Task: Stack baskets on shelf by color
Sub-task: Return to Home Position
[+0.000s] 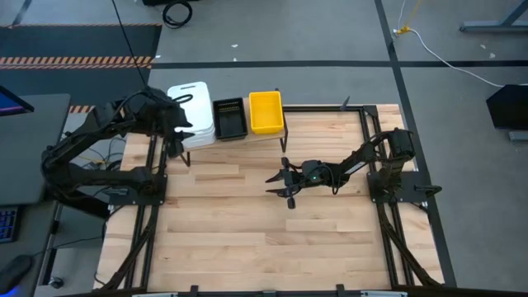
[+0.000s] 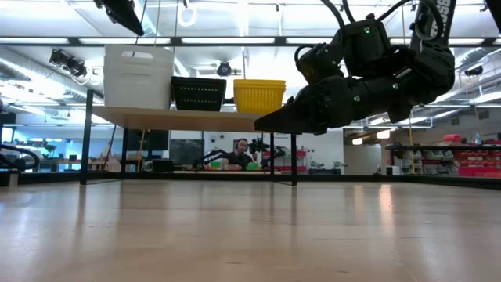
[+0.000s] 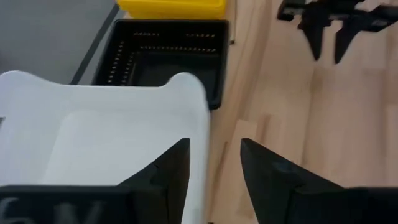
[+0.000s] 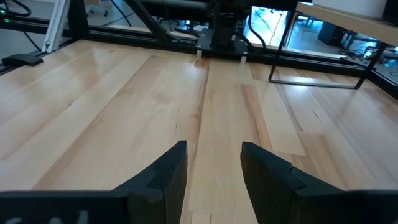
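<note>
A slatted wooden tabletop (image 1: pixel 247 239) takes up the middle and lower part of the high view. At its far edge sit white baskets (image 1: pixel 198 103), black baskets (image 1: pixel 229 118) and yellow baskets (image 1: pixel 266 111). The left gripper (image 1: pixel 181 125) hovers over the white stack, and the right gripper (image 1: pixel 285 183) hangs well apart. In the low view, the stacks line the shelf (image 2: pixel 188 119). In the left wrist view the fingers are spread and empty, with the white rim under their gap, so the gripper probably has to rise first. In the right wrist view the fingers are spread and empty.

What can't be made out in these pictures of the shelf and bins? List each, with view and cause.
Bins beneath the top white bin, black bin and yellow bin: high view, the top ones cover them.
Shelf top: high view, covered by the bins.
Person in the background: low view, too small to tell what they do.
</note>
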